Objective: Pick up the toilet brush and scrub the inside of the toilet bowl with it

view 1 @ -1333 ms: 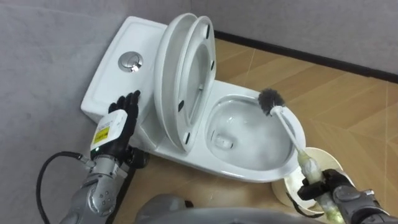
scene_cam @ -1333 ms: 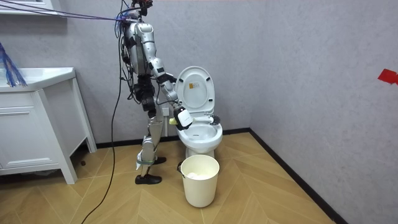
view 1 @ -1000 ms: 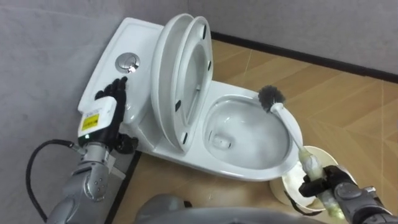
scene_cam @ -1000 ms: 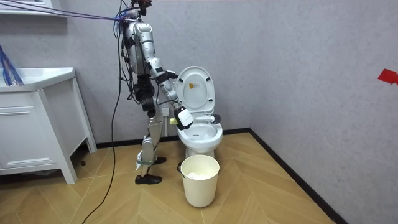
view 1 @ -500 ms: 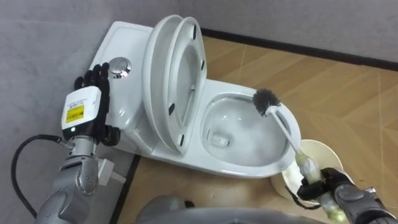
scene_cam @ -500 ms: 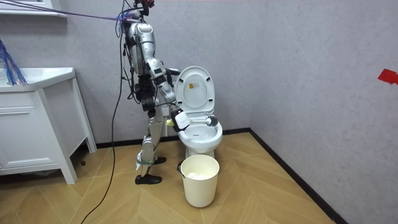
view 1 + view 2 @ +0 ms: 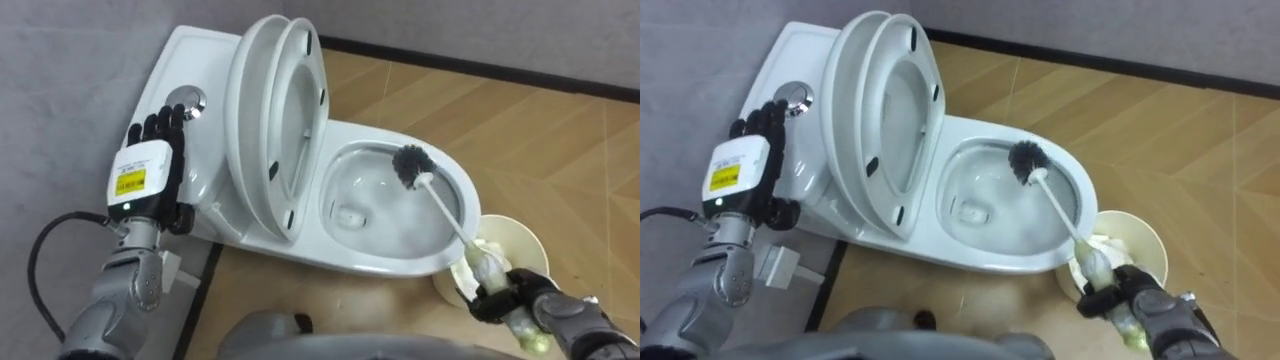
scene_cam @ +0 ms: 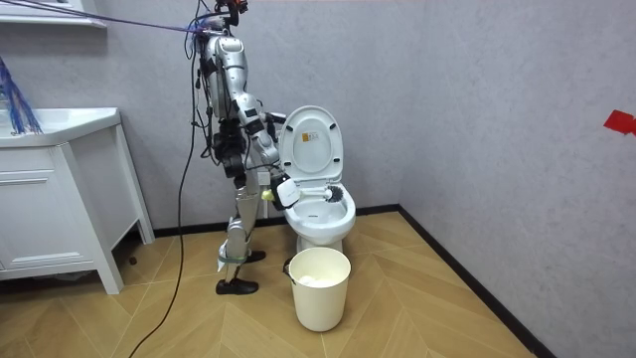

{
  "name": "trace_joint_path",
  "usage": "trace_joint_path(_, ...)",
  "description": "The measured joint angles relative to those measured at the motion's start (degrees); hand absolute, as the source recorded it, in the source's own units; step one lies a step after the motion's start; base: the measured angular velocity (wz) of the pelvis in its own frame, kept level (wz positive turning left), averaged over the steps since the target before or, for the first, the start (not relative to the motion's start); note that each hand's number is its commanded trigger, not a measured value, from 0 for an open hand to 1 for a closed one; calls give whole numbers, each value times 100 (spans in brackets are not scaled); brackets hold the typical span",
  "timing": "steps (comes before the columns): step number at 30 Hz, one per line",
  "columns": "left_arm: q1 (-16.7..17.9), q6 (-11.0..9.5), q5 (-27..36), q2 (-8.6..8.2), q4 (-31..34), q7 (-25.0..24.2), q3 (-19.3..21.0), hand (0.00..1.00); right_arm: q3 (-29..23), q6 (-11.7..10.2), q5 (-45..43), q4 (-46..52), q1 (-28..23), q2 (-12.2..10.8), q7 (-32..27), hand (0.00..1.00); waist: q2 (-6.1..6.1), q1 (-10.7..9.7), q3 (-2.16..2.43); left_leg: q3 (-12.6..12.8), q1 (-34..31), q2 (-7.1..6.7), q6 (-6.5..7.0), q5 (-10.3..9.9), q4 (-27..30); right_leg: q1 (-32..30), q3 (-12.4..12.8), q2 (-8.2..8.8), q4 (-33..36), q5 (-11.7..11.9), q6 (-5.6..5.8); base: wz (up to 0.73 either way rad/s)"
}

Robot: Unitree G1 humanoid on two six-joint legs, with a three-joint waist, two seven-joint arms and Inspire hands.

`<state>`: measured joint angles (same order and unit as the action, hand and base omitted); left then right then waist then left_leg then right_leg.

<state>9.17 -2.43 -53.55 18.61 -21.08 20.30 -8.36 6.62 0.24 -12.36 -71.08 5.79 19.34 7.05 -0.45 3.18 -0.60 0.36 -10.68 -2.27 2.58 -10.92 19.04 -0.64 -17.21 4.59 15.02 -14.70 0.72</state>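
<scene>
White glazed toilet (image 7: 372,262), oval seat (image 7: 262,120) raised: the brush (image 7: 436,210) holds its dark bristly head above the bowl, slim handle clamped in the right hand (image 7: 500,296); the left hand (image 7: 148,172), fingers straight, hovers beside the round chrome flush button (image 7: 184,100).

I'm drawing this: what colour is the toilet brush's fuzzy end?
The brush head is dark grey, nearly black; clearest in the left eye view.

Robot beside toilet (image 8: 322,227) and bin (image 8: 319,291)
</scene>
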Motion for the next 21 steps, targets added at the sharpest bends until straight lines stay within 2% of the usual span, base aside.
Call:
trace_joint_path(3, -310, 36, 0, 15, -483, -17, -237, 0, 245, -4, -28, -27, 101, -3, -14, 100, -3, -3, -11, -3, -199, 19, 6, 3, 93, -181, -7, -3, 95, 0, -1, 1)
trace_joint_path(8, -622, 64, 0, 28, -741, 62, -386, 0, 568, 58, -234, -63, 259, 1, -83, 100, 101, 33, -48, 0, -485, 50, 14, 23, 169, -541, -11, 7, 319, 1, -4, -2)
trace_joint_path(11, -812, 62, 6, 57, -911, 115, -441, 0, 656, 114, -567, -85, 453, 33, -166, 100, 182, 37, -49, 53, -733, 45, 40, 118, 175, -852, -7, 56, 494, 3, -11, -6)
trace_joint_path(13, -1026, 59, 0, 130, -966, 143, -504, 0, 804, 109, -832, -164, 631, 42, -237, 100, 179, 51, -59, 56, -1002, 40, 51, 213, 245, -1177, -13, 97, 699, -8, -30, 7)
trace_joint_path(17, -1339, 47, 1, 260, -1069, 259, -614, 0, 847, 107, -1294, -189, 863, 112, -342, 100, 188, 80, -75, 56, -1487, 54, 61, 249, 465, -1688, -14, 140, 1004, -52, -114, 0)
trace_joint_path(20, -1728, 38, 20, 356, -1321, 504, -825, 0, 1133, 114, -1567, -185, 1029, 264, -445, 100, 177, 181, -99, 96, -1792, 58, 59, 363, 459, -2065, 25, 145, 1108, -15, -163, -5)
trace_joint_path(21, -1860, 41, 28, 392, -1414, 633, -883, 0, 1240, 119, -1703, -182, 1127, 314, -476, 100, 156, 207, -133, 117, -1897, 60, 59, 425, 439, -2233, 79, 147, 1184, -10, -168, -7)
